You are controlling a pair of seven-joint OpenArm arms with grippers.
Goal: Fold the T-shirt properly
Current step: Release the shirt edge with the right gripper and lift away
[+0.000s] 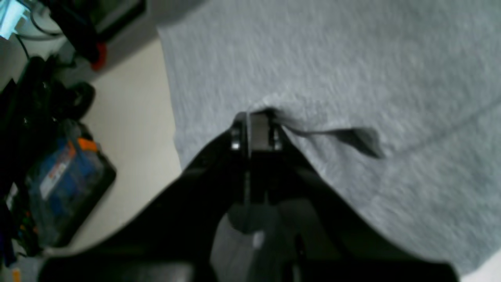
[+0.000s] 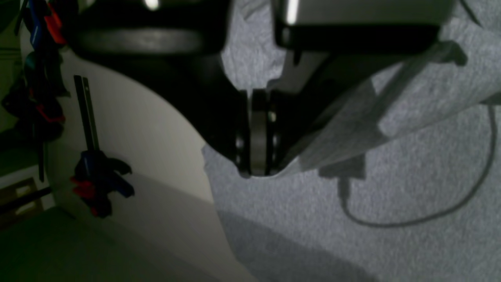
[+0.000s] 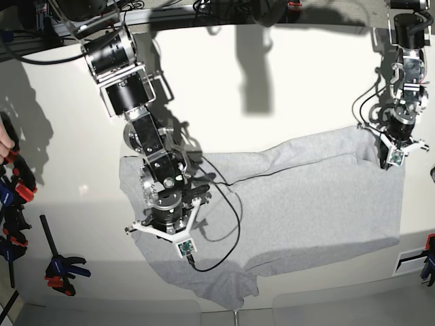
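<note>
The grey T-shirt (image 3: pixel 299 204) lies spread on the white counter (image 3: pixel 285 88), and both end effectors are closed on its cloth, the left end effector (image 1: pixel 256 117) pinching its far right corner and the right end effector (image 2: pixel 256 172) pinching its near left edge.

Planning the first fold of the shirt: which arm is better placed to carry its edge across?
Probably the left gripper: its jaws pinch the T-shirt at an outer corner, free to sweep inward. The right gripper also grips cloth, but at the edge of a folded-over flap by the shirt's left side.
</note>
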